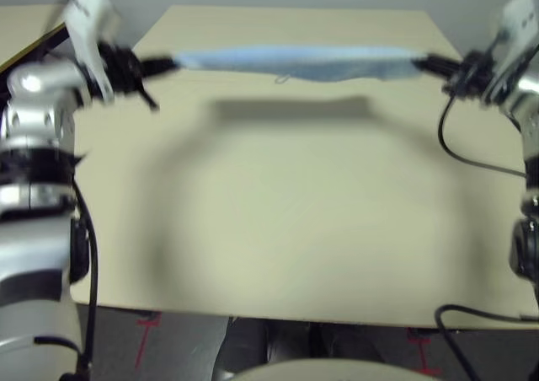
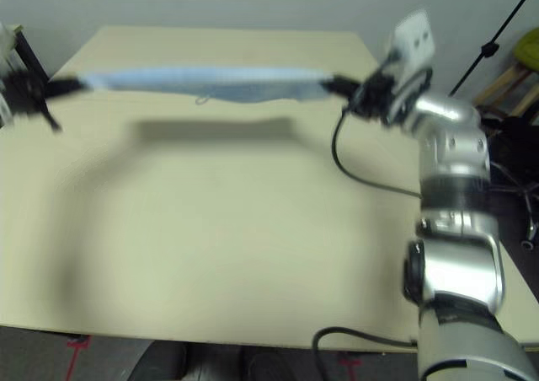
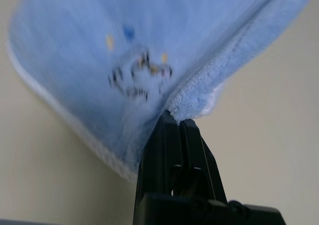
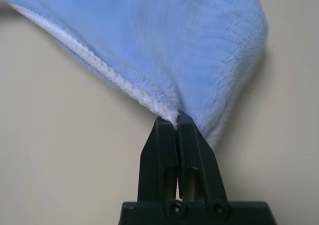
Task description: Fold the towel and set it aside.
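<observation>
Both pincers (image 1: 164, 63) (image 1: 425, 62) clench the towel (image 1: 295, 63) stretched above the pale wooden table (image 1: 286, 229), grey wall behind.

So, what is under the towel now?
Under the towel, stretched in the air between the left gripper and the right gripper, lies bare table with the towel's shadow on it. Nothing else is seen there.

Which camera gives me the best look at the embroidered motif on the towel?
The left wrist view: the dark motif sits on the towel just above the left gripper. Both eye views show the towel stretched between the grippers, motif unreadable. The right wrist view shows plain cloth.
</observation>
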